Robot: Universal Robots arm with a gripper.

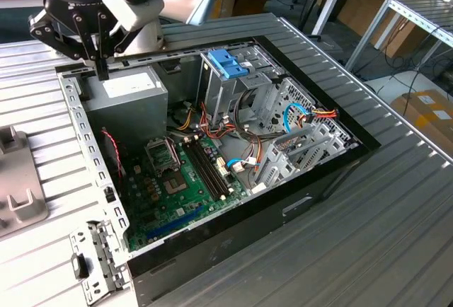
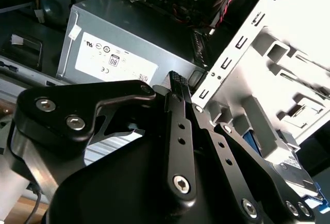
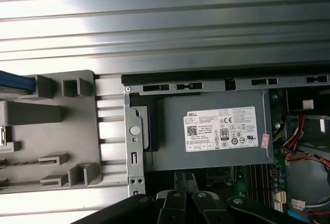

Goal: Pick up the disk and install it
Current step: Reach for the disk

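Silver-grey with a blue bracket along its edge, the disk [image 2: 286,158] lies outside the computer, at the grey plastic holder [image 2: 268,64] that rests on the slatted metal table [image 1: 368,215]. In the second wrist view it is partly hidden behind the black linkages of the gripper [image 2: 178,78]. In the first wrist view only a strip of the disk's blue edge [image 3: 15,81] can be seen at the far end of the holder [image 3: 51,131], well apart from the gripper [image 3: 184,175]. In the exterior view the holder [image 1: 18,180] sits on the exterior view's left of the open computer case [image 1: 74,119].

The gripper [image 1: 102,73] hangs over the case's corner, at the rim just beside the grey power-supply box [image 1: 124,98]. Its two fingers are drawn together with nothing between them, so it holds nothing. Whether the fingertips touch the rim or the box cannot be told. The power-supply box [image 3: 216,136] with its white sticker lies directly under the arm in both wrist views [image 2: 134,43], so the gripper is nearer to it than to the disk.
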